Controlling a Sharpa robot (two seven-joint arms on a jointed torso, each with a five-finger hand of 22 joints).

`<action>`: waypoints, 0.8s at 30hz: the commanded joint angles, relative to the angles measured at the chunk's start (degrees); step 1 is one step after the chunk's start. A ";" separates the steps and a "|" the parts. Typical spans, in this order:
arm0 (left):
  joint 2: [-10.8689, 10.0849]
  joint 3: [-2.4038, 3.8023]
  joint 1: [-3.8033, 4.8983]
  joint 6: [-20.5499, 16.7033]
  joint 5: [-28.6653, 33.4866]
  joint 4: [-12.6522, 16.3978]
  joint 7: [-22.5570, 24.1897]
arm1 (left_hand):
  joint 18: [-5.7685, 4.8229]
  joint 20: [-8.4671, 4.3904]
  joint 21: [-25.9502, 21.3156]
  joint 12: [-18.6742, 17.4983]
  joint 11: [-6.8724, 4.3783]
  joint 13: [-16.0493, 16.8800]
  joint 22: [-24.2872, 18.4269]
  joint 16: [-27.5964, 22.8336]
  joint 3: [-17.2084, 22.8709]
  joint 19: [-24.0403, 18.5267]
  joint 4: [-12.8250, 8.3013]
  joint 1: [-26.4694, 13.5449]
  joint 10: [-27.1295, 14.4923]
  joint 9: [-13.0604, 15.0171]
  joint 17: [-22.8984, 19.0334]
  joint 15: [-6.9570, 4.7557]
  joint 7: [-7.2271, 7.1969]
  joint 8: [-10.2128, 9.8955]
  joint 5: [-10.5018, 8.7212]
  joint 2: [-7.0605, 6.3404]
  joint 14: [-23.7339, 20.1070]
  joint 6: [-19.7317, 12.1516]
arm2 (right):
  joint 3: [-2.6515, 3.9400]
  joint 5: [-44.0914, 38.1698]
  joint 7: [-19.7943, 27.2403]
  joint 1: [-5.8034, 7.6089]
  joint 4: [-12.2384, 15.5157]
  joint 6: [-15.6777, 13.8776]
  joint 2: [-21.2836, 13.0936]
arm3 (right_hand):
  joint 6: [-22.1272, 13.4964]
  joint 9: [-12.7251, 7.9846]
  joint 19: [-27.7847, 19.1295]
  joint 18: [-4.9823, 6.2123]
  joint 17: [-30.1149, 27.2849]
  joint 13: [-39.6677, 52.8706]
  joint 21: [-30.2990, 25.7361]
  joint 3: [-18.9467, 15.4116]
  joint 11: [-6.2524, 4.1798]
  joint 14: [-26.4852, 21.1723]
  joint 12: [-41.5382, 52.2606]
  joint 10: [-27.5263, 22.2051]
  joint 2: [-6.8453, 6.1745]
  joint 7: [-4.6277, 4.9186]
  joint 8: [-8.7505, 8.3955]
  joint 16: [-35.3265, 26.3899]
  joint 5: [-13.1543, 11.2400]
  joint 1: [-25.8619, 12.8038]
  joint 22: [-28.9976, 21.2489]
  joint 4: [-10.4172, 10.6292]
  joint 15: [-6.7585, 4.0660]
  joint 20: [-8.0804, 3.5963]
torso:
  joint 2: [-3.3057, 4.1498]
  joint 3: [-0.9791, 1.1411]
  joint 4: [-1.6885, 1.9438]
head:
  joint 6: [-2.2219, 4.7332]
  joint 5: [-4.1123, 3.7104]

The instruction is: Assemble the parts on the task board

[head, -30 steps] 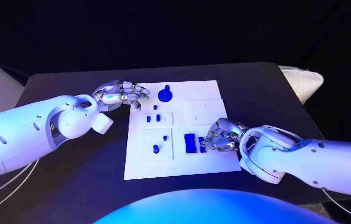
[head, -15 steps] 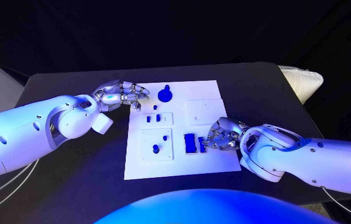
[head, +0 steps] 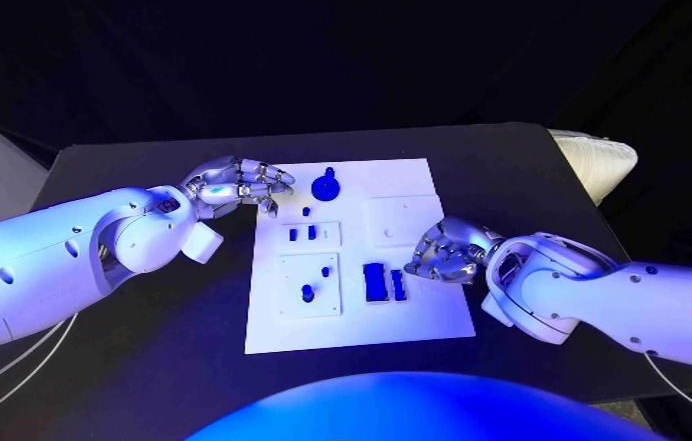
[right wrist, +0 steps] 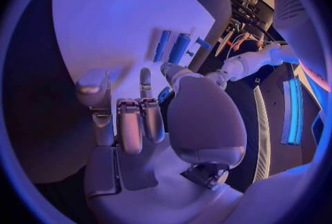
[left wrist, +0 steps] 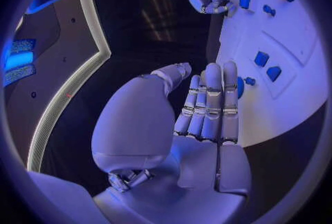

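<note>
White rectangular task board (head: 418,326) lies mid-frame in head view on the matte black table (head: 173,361).

Left silver many-fingered hand (head: 235,185) sits left of centre, just off the board's upper-left corner, over the table. Fingers curled in toward the palm in head view; in left wrist view the fingers (left wrist: 211,102) stand straight and close together w/ thumb apart, nothing in them. So narrow, empty.

Right silver many-fingered hand (head: 450,251) is right of centre at the board's right edge, fingers bunched downward. Right wrist view shows a small blue piece (right wrist: 164,94) by thumb and fingers (right wrist: 141,119), but can't tell if it's actually pinched.

Blue parts on the board: round blue disc w/ knob (head: 327,187) near top centre; pair of small blue blocks (head: 303,233) in a raised white square plate at centre-left; small blue peg pieces (head: 307,292) on the lower-left plate; two long blue bars (head: 375,282) side by side, lower centre, just left of the right hand. Blank raised white square plate (head: 402,220) upper right of the board, just above the right hand.
</note>
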 commanded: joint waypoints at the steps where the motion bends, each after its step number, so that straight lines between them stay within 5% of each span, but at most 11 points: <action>1: 0.23 0.02 -0.02 -3.04 2.19 -0.01 4.22 | 0.76 -0.11 0.30 0.37 0.01 -0.04 0.08 -0.24 0.10 -0.17 0.11 -0.36 -0.27 -0.06 -0.08 0.08 0.17 0.38 0.29 0.29 -0.28 -0.04 | 0.03 15.03 15.04 1.22 -1.81 -0.24 -0.40 | -0.62 0.04 -0.38 1.03 11.55 12.46 -1.26 -0.07 0.55 5.10 -0.34 3.53 -0.03 0.14 -0.29 -0.25 0.53 1.02 3.01 -0.49 0.53 0.06 | -0.16 -0.15 -0.13 | 0.00 -0.14; 6: 0.58 0.01 -0.17 -6.84 4.31 -0.46 7.33 | 0.75 -0.08 0.24 0.47 -0.01 -0.02 0.06 -0.27 0.02 -0.29 0.22 -0.56 -0.14 -0.08 -0.09 0.09 0.13 0.49 0.22 0.19 -0.37 0.03 | 0.20 31.55 25.96 3.79 -6.95 0.88 0.29 | -2.61 -0.01 -3.93 2.58 6.47 9.40 -13.69 0.57 1.41 3.34 -6.27 0.22 0.52 1.13 -1.05 -3.71 0.02 3.52 -0.71 -2.06 1.28 0.74 | -0.52 -0.37 -0.02 | 0.06 -0.01; 8: 0.76 0.01 -0.28 -8.46 5.27 -0.77 8.66 | 0.73 -0.02 0.01 0.47 -0.03 -0.06 -0.02 -0.53 -0.04 -0.61 0.38 -0.79 -0.17 -0.14 -0.18 0.12 0.09 0.52 0.17 0.00 -0.80 -0.07 | 0.39 36.26 29.08 4.75 -9.30 1.12 1.13 | -5.36 -0.21 -10.03 4.38 -3.06 3.06 -30.21 1.40 2.75 -1.18 -18.23 -7.28 0.87 2.57 -2.12 -11.23 -1.55 5.12 -6.11 -3.16 2.37 1.64 | -0.70 -0.38 -0.03 | 0.84 0.41; 9: 0.83 0.01 -0.35 -9.41 5.93 -0.93 9.46 | 0.71 0.03 -0.34 0.48 -0.06 -0.08 -0.17 -1.07 -0.01 -1.05 0.47 -0.89 -0.18 -0.19 -0.38 0.17 0.02 0.57 0.16 -0.12 -1.55 -0.13 | 0.55 38.52 30.60 5.24 -10.66 1.19 1.66 | -8.12 -0.63 -13.17 4.17 -13.97 -4.89 -33.03 2.53 4.01 -7.85 -32.26 -16.72 0.86 3.87 -3.21 -21.29 -3.83 6.60 -8.04 -4.11 3.52 2.59 | -0.74 -0.38 -0.04 | 1.23 0.59; 11: 0.93 0.01 -0.43 -10.59 6.77 -1.16 10.45 | 0.59 0.25 -1.69 0.44 -0.02 -0.17 -0.77 -2.94 0.16 -2.60 0.71 -1.08 -0.27 -0.30 -1.14 0.39 -0.07 0.67 0.13 -0.33 -3.91 -0.32 | 0.79 41.02 32.28 5.72 -12.24 1.14 2.31 | -8.65 -0.72 -13.92 4.20 -18.12 -8.05 -33.92 3.04 4.07 -10.33 -37.31 -19.96 0.89 4.08 -3.36 -25.32 -4.05 7.19 -8.80 -4.49 3.79 2.90 | -0.77 -0.41 -0.07 | 1.65 0.80; 12: 1.05 0.01 -0.49 -11.53 7.48 -1.41 11.30 | 0.58 0.48 -2.77 0.43 -0.02 -0.25 -1.30 -4.20 0.21 -3.52 0.86 -1.17 -0.29 -0.38 -1.73 0.49 -0.19 0.86 0.07 -0.45 -5.08 -0.40 | 1.01 43.03 33.59 6.04 -13.57 1.11 2.91 | -9.45 -0.83 -15.89 4.28 -27.57 -13.91 -36.26 4.07 4.61 -16.51 -45.44 -25.27 0.81 4.58 -3.43 -35.41 -4.54 7.52 -10.90 -4.68 4.38 3.63 | -0.76 -0.43 -0.02 | 2.01 0.91; 15: 1.59 0.01 -0.62 -14.00 9.68 -2.44 13.57 | 0.24 1.55 -7.39 -1.19 0.32 -1.42 -3.77 -9.88 0.76 -6.90 1.50 -1.51 -1.04 -0.51 -4.40 1.47 -0.47 1.61 0.08 -0.86 -9.91 -0.11 | 1.58 47.81 37.04 6.71 -17.79 1.28 5.18 | -11.48 -1.22 -20.60 4.40 -33.24 -24.21 -41.85 7.50 5.59 -21.92 -54.60 -28.97 0.14 5.37 -3.60 -46.06 -5.23 8.11 -16.86 -5.01 5.92 5.50 | -0.93 -0.39 0.00 | 3.20 1.15; 19: 2.80 0.02 -0.74 -16.31 11.92 -4.43 16.16 | -0.77 4.63 -19.45 -8.19 1.71 -3.77 -11.04 -25.26 3.58 -13.15 2.40 -1.57 -0.11 -1.51 -10.93 4.47 -0.29 0.50 -0.08 -1.46 -17.16 -1.04 | 2.19 51.99 40.84 7.13 -24.03 1.98 8.97 | -11.61 -2.74 -29.27 4.77 -42.53 -44.35 -41.82 12.09 8.13 -26.32 -68.60 -28.84 -0.77 6.63 -4.85 -61.95 -6.30 7.18 -29.97 -5.77 8.90 9.21 | -1.35 -0.30 -0.05 | 5.06 1.47; 21: 3.40 0.03 -0.77 -17.02 12.45 -5.34 17.05 | 0.51 6.42 -25.81 -13.40 2.09 -3.63 -15.71 -31.87 4.18 -12.50 2.06 -1.26 1.88 -2.22 -13.12 5.09 -0.66 -0.49 -0.17 -1.92 -15.80 -0.96 | 2.40 53.04 42.06 7.21 -26.35 2.49 10.47 | -11.41 -3.42 -31.32 4.80 -45.05 -49.94 -41.99 12.40 8.87 -27.04 -71.54 -29.11 -0.62 6.62 -5.72 -66.24 -6.98 6.99 -34.68 -6.74 9.86 10.38 | -1.50 -0.29 0.02 | 5.77 1.63; 24: 4.53 0.04 -0.81 -18.25 12.94 -7.01 18.27 | 0.23 7.18 -32.66 -19.20 2.41 -3.69 -20.74 -39.49 3.43 -11.98 2.17 -1.75 2.35 -3.53 -15.28 6.04 -0.75 -2.15 -0.26 -1.69 -16.99 -1.38 | 2.73 54.42 43.86 7.25 -29.98 3.45 13.09 | -10.70 -4.86 -31.50 4.92 -49.87 -59.35 -41.87 11.46 9.32 -27.55 -75.04 -28.23 0.55 7.15 -8.06 -73.28 -8.50 6.03 -44.24 -8.44 10.91 11.27 | -1.68 -0.14 -0.02 | 7.22 2.02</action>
